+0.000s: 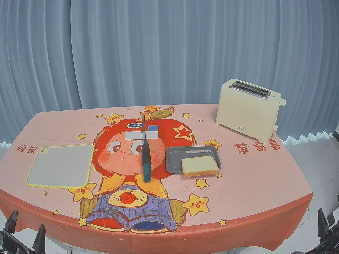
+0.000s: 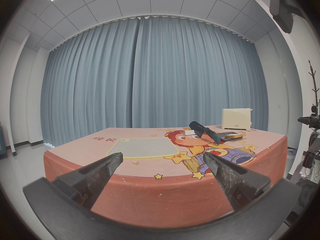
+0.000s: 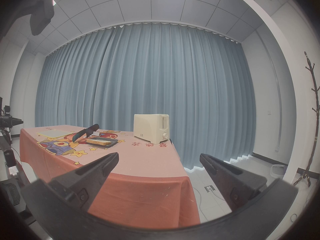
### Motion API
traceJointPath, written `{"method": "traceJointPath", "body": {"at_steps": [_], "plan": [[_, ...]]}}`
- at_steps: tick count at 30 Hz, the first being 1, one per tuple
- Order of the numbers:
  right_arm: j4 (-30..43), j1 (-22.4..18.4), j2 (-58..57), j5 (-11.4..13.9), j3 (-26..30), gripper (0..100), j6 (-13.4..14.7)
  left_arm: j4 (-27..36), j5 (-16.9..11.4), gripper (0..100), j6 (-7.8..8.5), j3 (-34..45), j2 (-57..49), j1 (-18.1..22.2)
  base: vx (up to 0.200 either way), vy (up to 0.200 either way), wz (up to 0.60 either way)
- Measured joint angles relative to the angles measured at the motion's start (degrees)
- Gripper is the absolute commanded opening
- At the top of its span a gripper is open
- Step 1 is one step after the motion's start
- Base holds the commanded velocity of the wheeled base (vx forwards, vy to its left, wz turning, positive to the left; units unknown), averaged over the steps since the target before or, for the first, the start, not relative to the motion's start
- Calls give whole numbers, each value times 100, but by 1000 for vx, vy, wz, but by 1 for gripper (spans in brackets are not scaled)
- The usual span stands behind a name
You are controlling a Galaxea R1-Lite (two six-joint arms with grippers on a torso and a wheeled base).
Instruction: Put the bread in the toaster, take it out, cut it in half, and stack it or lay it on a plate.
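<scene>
The bread lies flat on the near right part of a gray tray, a little right of the bench's middle, with its near edge lapping over the tray's rim. The slice's longer side runs roughly across the bench, left to right, with a slight skew. The toaster stands behind it and farther right, near the back corner, slots on top and empty as far as I can see.

Both arms hang low, off the near edge of the bench. The left gripper sits at the near left corner and the right gripper at the near right. Each has its fingers spread wide with nothing between them.

From the right gripper, the bread lies ahead and toward the middle, and the toaster ahead along the same side. From the left gripper, the cutting board and the knife, propped with its handle toward the near edge, stand between it and the slice. So I judge the right arm the nearer one to both bread and toaster. Nothing of the task looks begun. To lift the slice, I'd guess the fingers need to close across its shorter span or pinch the overhanging near edge.
</scene>
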Motion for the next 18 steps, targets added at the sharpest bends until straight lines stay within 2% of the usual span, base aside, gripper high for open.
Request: {"method": "traceJointPath", "body": {"at_steps": [18], "plan": [[2, 0, 0, -23, 0, 100, -46, 0, 0, 100, 0, 0, 0, 0, 0, 0, 0]]}}
